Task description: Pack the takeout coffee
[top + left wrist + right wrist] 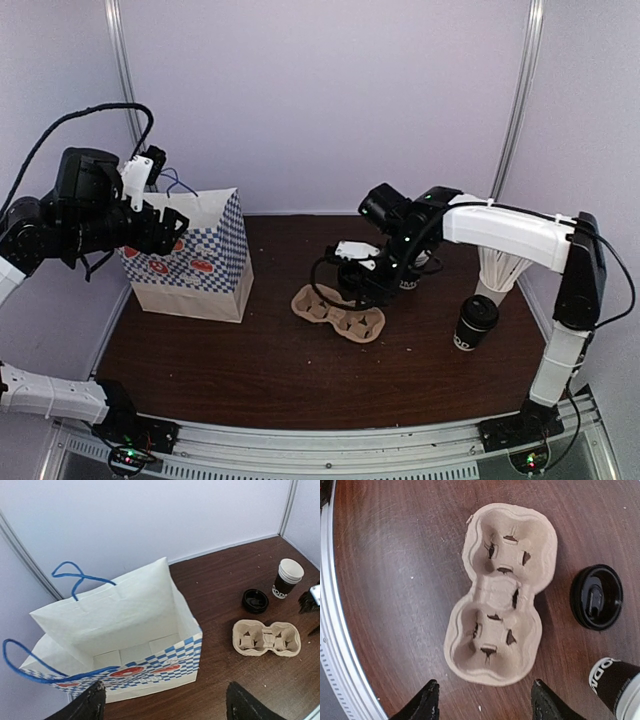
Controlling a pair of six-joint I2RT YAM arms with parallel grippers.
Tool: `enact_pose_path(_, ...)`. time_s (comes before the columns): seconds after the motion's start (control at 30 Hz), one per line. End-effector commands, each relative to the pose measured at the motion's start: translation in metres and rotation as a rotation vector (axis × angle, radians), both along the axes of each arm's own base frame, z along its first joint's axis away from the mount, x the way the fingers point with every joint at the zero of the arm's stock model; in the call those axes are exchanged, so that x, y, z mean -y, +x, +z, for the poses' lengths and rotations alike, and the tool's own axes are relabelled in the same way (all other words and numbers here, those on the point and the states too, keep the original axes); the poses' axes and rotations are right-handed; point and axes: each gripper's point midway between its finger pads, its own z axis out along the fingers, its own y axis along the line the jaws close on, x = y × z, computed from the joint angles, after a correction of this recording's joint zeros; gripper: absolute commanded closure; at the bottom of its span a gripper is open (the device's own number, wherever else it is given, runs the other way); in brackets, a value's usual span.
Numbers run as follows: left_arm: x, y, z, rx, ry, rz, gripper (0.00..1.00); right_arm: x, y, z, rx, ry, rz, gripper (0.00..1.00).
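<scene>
The takeout coffee (477, 322), a black cup with a black lid, stands upright at the right of the table, apart from both grippers. It is out of both wrist views. My right gripper (352, 282) hovers open and empty over the brown pulp two-cup carrier (338, 313). In the right wrist view the gripper (485, 702) sits just off the carrier's (499, 597) near end. My left gripper (168, 226) is open and empty, in front of the open checkered paper bag (195, 258). In the left wrist view the gripper (165, 707) looks into the bag (120, 630), which is white inside.
A loose black lid (596, 596) lies beyond the carrier, and a lidless white-rimmed black cup (615, 686) stands beside it. Both also show in the left wrist view: the lid (255, 600) and the cup (288, 577). A white cup of straws (503, 268) stands at the back right.
</scene>
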Motion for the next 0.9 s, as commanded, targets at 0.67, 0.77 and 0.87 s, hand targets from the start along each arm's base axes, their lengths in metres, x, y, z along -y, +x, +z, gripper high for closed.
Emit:
enact_pose_path(0.67, -0.035, -0.005, -0.014, 0.027, -0.007, 0.148, 0.15, -0.068, 0.040, -0.081, -0.001, -0.189, -0.209, 0.53)
enact_pose_path(0.77, -0.035, -0.005, -0.015, 0.025, -0.008, 0.149, 0.15, -0.072, 0.032, -0.079, 0.016, -0.192, -0.197, 0.54)
enact_pose_path(0.87, -0.034, -0.006, -0.016, 0.022, -0.009, 0.149, 0.15, -0.074, 0.028, -0.082, 0.021, -0.205, -0.193, 0.54)
